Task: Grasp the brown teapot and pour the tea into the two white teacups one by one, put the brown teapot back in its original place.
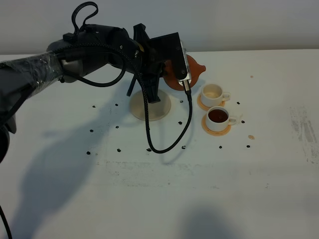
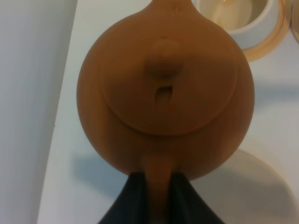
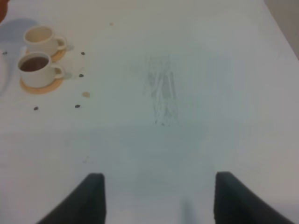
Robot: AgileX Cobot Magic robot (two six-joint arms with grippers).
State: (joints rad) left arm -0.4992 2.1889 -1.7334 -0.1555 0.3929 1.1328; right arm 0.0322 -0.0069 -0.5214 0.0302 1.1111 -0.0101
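My left gripper point(image 2: 159, 205) is shut on the loop handle of the brown teapot point(image 2: 163, 93). The teapot point(image 1: 196, 69) hangs above the table, its spout pointing at the far white teacup point(image 1: 213, 93), just left of it. That cup point(image 2: 238, 14) looks pale inside. The near white teacup point(image 1: 218, 118) holds dark tea. Each cup stands on an orange-tan coaster point(image 1: 217, 130). The beige saucer point(image 1: 158, 112) lies bare to the left, under the arm. My right gripper point(image 3: 159, 198) stands open over bare table, far from both cups point(image 3: 36, 67).
A black cable point(image 1: 169, 144) droops from the left arm down to the table in front of the saucer. Small dark specks point(image 1: 117, 127) are scattered around the saucer and cups. A scuffed patch point(image 3: 162, 93) marks the table on the right side.
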